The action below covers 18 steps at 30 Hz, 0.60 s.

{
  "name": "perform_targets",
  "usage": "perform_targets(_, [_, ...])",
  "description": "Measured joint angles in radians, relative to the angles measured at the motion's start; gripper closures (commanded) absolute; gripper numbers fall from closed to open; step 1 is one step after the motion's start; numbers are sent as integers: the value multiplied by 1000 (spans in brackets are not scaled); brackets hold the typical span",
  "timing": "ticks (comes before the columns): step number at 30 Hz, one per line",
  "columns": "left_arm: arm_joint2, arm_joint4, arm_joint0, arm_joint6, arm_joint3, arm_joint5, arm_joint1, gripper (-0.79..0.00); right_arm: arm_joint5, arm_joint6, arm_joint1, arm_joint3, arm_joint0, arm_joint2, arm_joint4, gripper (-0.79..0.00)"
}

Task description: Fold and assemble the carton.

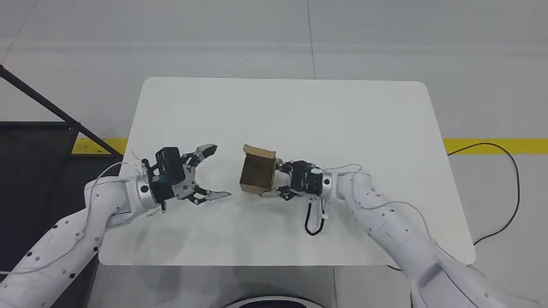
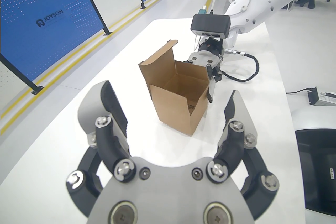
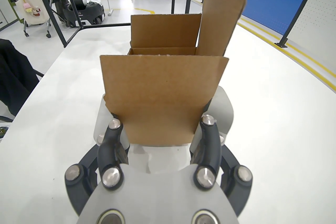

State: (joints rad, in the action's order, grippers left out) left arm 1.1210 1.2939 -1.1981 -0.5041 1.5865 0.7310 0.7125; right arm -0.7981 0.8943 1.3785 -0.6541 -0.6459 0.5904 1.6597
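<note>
From above: carton [image 1: 257,169] upright near the front middle of the table [image 1: 360,111], mouth open to the ceiling, right gripper [image 1: 276,180] pressed in at its side, left gripper [image 1: 220,171] just apart on the other side, aimed straight at it. Over to the left wrist: left gripper [image 2: 170,88] spread wide and holding nothing, lined up on the carton [image 2: 181,109], one tall flap upright at the back, probably the next thing to fold down. Now the right wrist: right gripper [image 3: 164,114] clasped around the carton [image 3: 160,83], fingers [image 3: 208,130] flanking its lower wall, most likely to shift the carton before letting go.
</note>
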Motion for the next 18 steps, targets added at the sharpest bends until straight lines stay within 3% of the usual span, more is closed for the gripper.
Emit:
perform_targets(4, [4, 3, 0, 3, -2, 4, 5, -785, -24, 20, -23, -23, -4, 8, 43, -185])
perform_targets(18, [17, 11, 1, 5, -12, 21, 22, -785, -143, -32, -92, -116, -33, 64, 80, -302])
